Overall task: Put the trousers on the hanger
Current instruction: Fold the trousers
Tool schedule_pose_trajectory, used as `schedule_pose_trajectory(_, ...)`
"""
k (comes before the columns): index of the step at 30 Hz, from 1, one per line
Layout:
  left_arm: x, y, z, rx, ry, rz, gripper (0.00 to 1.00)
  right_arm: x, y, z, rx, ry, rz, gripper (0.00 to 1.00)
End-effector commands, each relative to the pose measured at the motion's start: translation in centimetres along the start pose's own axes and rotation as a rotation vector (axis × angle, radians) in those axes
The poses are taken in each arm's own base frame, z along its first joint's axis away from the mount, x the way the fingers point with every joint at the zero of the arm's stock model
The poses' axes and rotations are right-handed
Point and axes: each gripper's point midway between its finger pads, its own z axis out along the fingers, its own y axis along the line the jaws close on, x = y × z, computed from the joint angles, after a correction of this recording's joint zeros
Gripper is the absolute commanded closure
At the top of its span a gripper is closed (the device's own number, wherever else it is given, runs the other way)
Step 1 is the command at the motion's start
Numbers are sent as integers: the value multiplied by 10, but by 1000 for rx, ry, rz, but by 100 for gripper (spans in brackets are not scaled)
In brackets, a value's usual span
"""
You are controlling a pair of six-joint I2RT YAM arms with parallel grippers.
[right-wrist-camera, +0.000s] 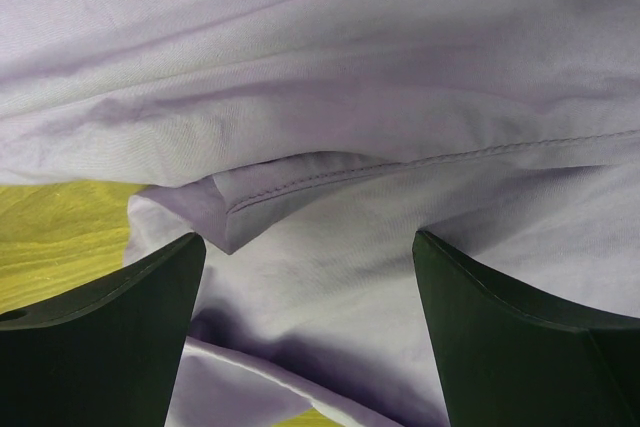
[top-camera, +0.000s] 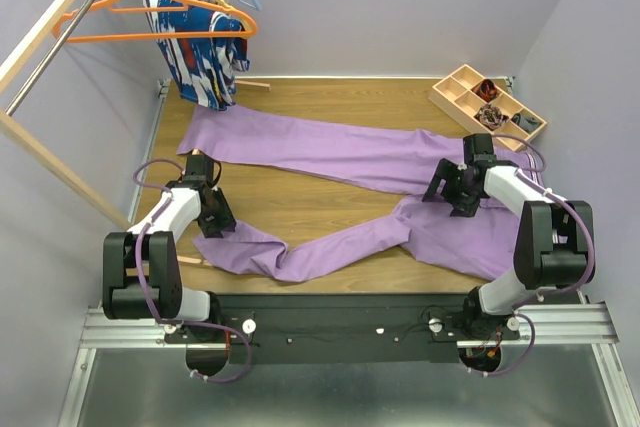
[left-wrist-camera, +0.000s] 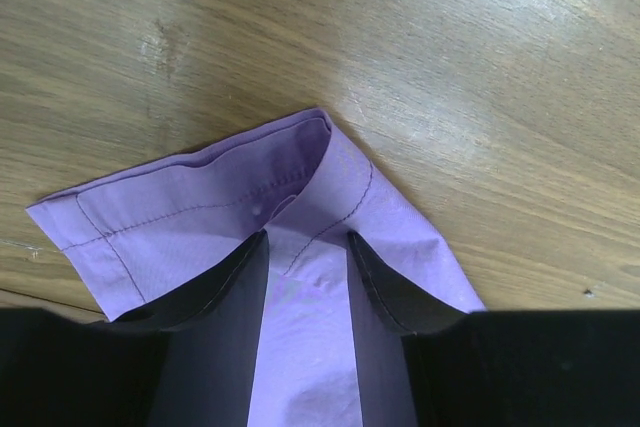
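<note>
Gripping the leg hem looks like the step: left end effector (left-wrist-camera: 307,257) sits half-open astride the hem of the trousers (top-camera: 330,152), seemingly not pinched yet. Close past the stitch line and catch both layers. Right end effector (right-wrist-camera: 310,277) gapes wide over the waist end, empty. Trousers lie on the surface (top-camera: 300,97), the near leg rumpled. Hanger (top-camera: 110,39) is on the rack (top-camera: 45,19), well apart. The near edge is close, so lift up and away.
</note>
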Motion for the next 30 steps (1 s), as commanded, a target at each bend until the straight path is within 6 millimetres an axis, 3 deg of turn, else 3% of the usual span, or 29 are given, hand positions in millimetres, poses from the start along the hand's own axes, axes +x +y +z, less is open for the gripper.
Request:
schedule_pose_trajectory(1, -2, 8, -5, -66, -13, -7, 53, -4, 6, 2, -21, -7, -10, 7)
schedule_pose_trajectory(12, -8, 16, -22, -106, -84, -48, 52, -4, 6, 7, -23, 11, -20, 7)
schedule_pose_trajectory(19, -1, 11, -2, -93, 4, -15, 50, -9, 9, 7, -27, 1, -23, 7)
schedule_pose_trajectory(25, -4, 12, 2, -102, -4, -11, 50, -9, 6, 4, -15, -11, -18, 7)
schedule_pose_trajectory(27, -2, 10, 5, -90, 6, -7, 66, -8, 5, 4, -11, -13, -13, 7)
schedule_pose_trajectory(29, -3, 8, 4, -76, -1, -6, 95, -5, 2, 5, -3, -9, -12, 7)
schedule_pose_trajectory(30, -7, 7, 0, -73, -20, -4, 100, -5, 1, 5, 3, -9, -10, 7)
